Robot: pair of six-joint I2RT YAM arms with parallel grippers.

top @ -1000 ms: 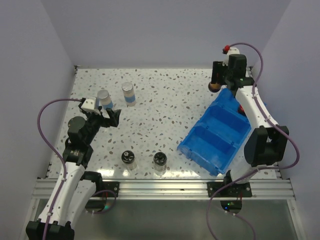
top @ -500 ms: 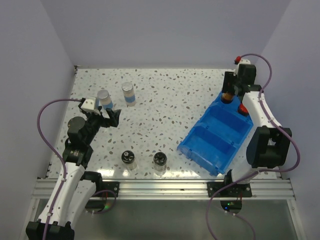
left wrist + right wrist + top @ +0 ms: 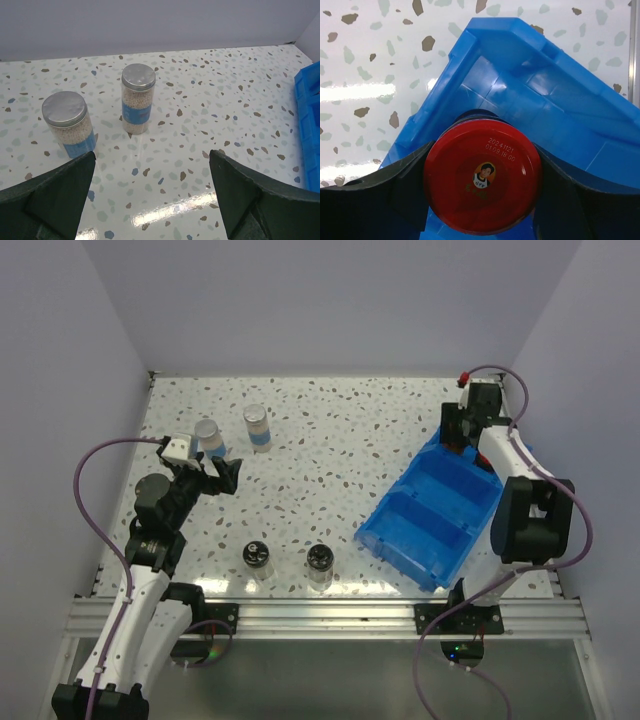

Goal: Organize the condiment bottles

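My right gripper (image 3: 457, 432) hangs over the far compartment of the blue bin (image 3: 425, 525), shut on a dark jar by its red cap (image 3: 482, 182), with a finger on each side. The jar sits low inside that compartment. The other red-capped jar is hidden. My left gripper (image 3: 215, 476) is open and empty, high over the table at the left. Two clear jars with silver caps and blue labels (image 3: 207, 437) (image 3: 257, 426) stand just beyond it; the left wrist view shows them too (image 3: 66, 122) (image 3: 138, 102). Two clear jars with black shaker lids (image 3: 257, 558) (image 3: 320, 560) stand near the front edge.
The blue bin lies diagonally at the right, with its divided compartments running toward the front. Its wall (image 3: 560, 115) surrounds the held jar, and its edge (image 3: 310, 125) shows at the right of the left wrist view. Purple walls close the table on three sides.
My right gripper has carried the red-capped jar from beyond the bin's far corner down into its far compartment. The left arm has not moved.
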